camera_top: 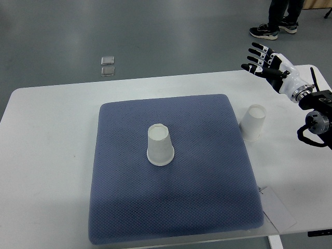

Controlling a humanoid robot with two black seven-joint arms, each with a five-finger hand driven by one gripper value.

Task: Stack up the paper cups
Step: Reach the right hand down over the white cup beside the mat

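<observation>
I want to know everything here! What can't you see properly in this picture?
- Top view: the person by the top edge shows only legs and shoes.
- The robot's left hand is outside the picture; only the open right hand shows.
- The two small clear squares on the floor are too small to identify.

Even, bright overhead light, soft faint shadows, mild sheen on floor [155,31], sharp focus w/ no blur.

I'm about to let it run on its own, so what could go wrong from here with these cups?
The cup on the table stands right at the blue mat's edge, so a sideways nudge from the open right hand might tip it. Both cups look upside down and light; pressing one onto the cup on the mat could crush or topple it.
</observation>
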